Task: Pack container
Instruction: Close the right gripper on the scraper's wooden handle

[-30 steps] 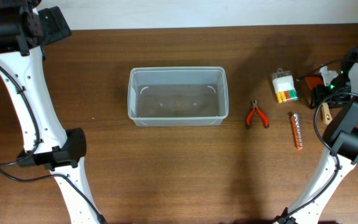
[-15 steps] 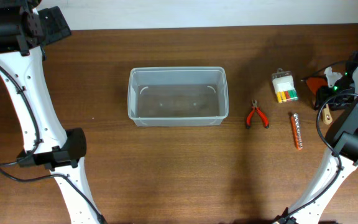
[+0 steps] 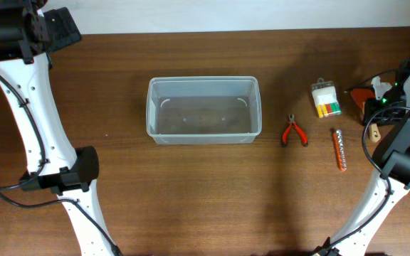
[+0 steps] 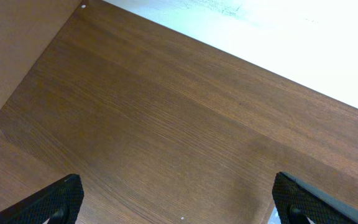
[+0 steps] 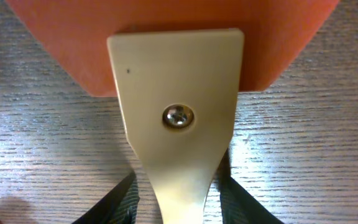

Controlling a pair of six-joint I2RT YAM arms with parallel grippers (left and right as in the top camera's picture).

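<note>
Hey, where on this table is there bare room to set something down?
Bare wood: between the left arm and the clear rectangular plastic tub, the front strip before it, and between tub and red-handled pliers. Crowded: the right end, with orange-handled rod, white box of coloured bits and right gripper at an orange scraper.

Container: clear rectangular plastic tub (image 3: 203, 79), smooth, see-through, faintly glossy.
Table: brown wood-grain tabletop (image 3: 191, 199), matt, finely lined.
Scraper: smooth cream plastic-looking handle (image 5: 176, 68); shiny metal screw (image 5: 178, 116); matt orange blade (image 5: 55, 37).
</note>
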